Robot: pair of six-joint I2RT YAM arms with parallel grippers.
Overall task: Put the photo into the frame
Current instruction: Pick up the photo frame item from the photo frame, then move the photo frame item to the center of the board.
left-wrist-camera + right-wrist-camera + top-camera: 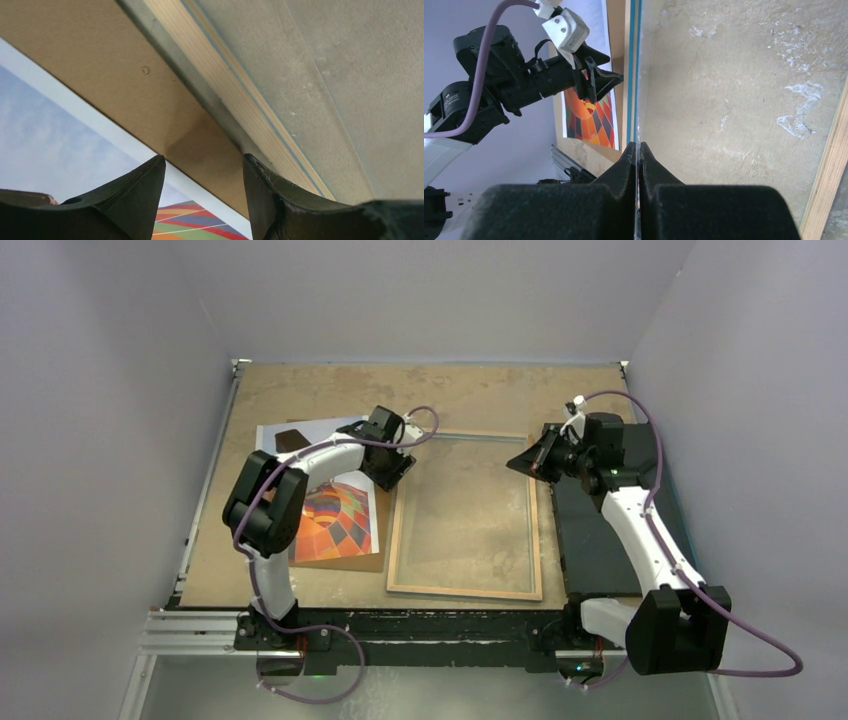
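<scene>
The work surface is a rectangular table (470,390) with a brown fibreboard top, worn to pale, chalky patches along the far edge and across the centre. Plain walls in a pale grey-lilac finish enclose it on three sides: a back wall (430,290), a left wall (90,440) and a right wall (760,390), each rising directly from the table edge. A black mat (585,540) covers the right-hand strip of the top, a slotted aluminium rail (190,630) runs along the near edge at the left, and the lighting is even and diffuse, casting only soft shadows
</scene>
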